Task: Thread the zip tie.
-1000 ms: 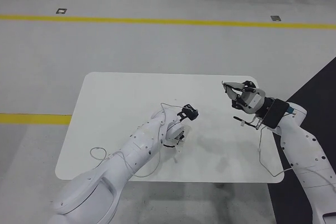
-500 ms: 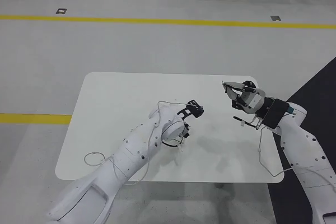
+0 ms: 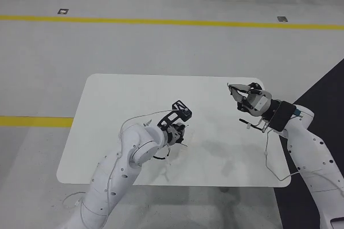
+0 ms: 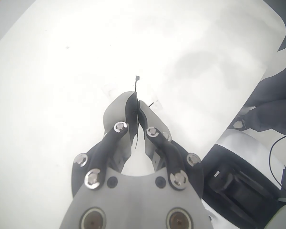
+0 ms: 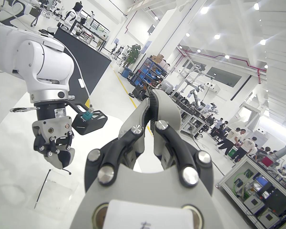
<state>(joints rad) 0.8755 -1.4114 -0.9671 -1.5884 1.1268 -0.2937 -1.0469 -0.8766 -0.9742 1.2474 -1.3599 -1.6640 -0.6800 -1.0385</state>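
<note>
A thin black zip tie (image 4: pixel 136 82) is pinched between the fingers of my left gripper (image 4: pixel 136 101), which is shut on it. Its square head sticks out past the fingertips and the strap runs back toward the palm. The left gripper (image 3: pixel 178 134) is raised over the middle of the white table (image 3: pixel 114 114). From the right wrist view, the left gripper (image 5: pixel 60 159) points down and another black zip tie lies slanting on the table below it. My right gripper (image 5: pixel 151 103) is shut on a thin dark thing, raised over the table's far right part (image 3: pixel 235 90).
A faint clear rectangular sheet (image 5: pixel 59 187) lies on the table under the left gripper. A dark bench (image 3: pixel 332 86) borders the table's right side. The table's left half is bare white surface.
The left arm has swung its wrist to the left and turned, carrying the zip tie a little left over the table's middle. The right arm has not moved.
</note>
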